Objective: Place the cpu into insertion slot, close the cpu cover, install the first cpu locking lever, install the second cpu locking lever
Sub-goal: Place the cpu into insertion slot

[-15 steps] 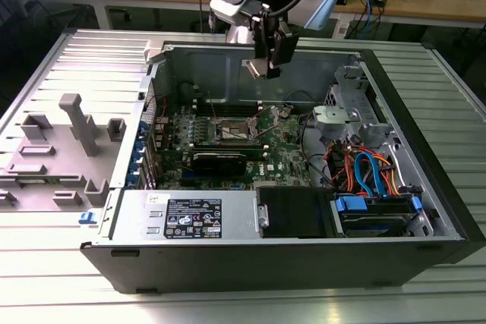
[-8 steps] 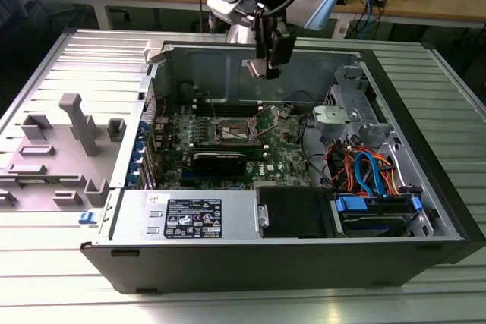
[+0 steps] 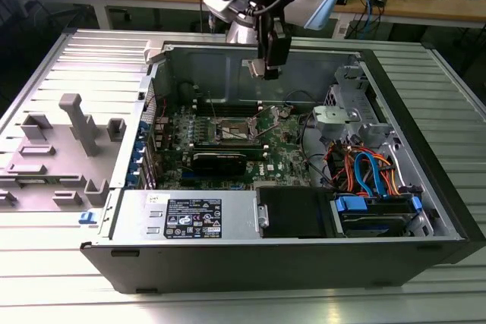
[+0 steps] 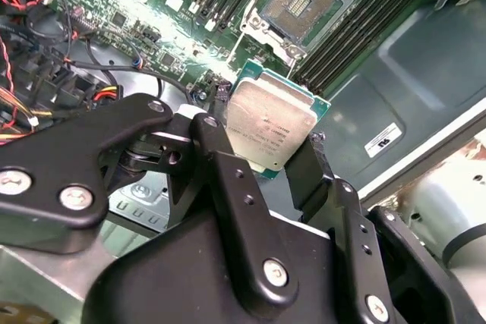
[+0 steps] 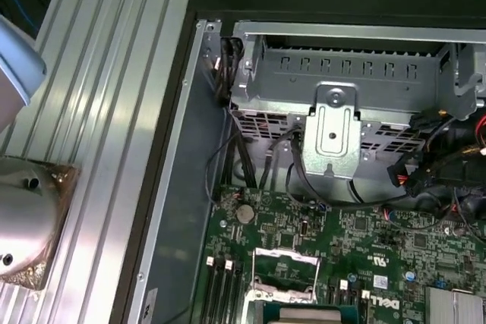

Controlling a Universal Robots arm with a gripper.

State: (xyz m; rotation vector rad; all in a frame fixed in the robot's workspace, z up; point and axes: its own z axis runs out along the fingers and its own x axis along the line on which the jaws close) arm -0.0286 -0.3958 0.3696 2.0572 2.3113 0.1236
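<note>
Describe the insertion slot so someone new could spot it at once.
Inside the open computer case, find the green circuit board. Near its middle lies the insertion slot, empty while the hand holds the cpu clear of it: small, square, dark, silver-rimmed, unlike the long black memory slots flanking it.

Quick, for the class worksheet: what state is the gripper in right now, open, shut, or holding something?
Gripper: shut on the square silver-topped cpu with a green edge, one black finger on each side of it.
</note>
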